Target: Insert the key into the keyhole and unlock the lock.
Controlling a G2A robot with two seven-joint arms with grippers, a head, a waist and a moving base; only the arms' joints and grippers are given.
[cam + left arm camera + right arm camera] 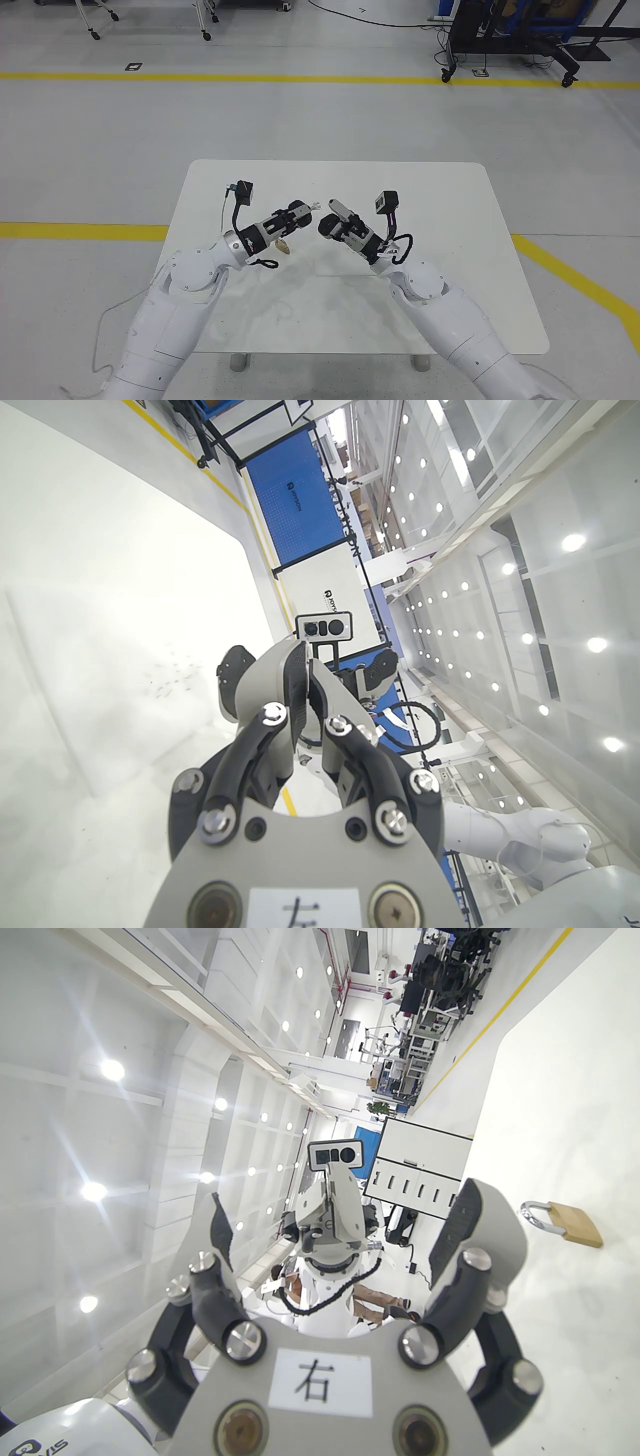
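The tabletop (440, 200) stands in front of the robot, and both arms come in over its near half. The left hand (303, 211) and the right hand (330, 218) meet above the middle of the tabletop. The left one is on the left and the right one on the right, and their tips face each other, close but apart. The lock (575, 1225) lies flat on the tabletop, nearer the robot than the two hands, just beside the left arm's wrist and to the left of the right hand. Beyond the far edge of the tabletop is open floor, and a wheeled rack (510, 40) stands well behind it on the right.
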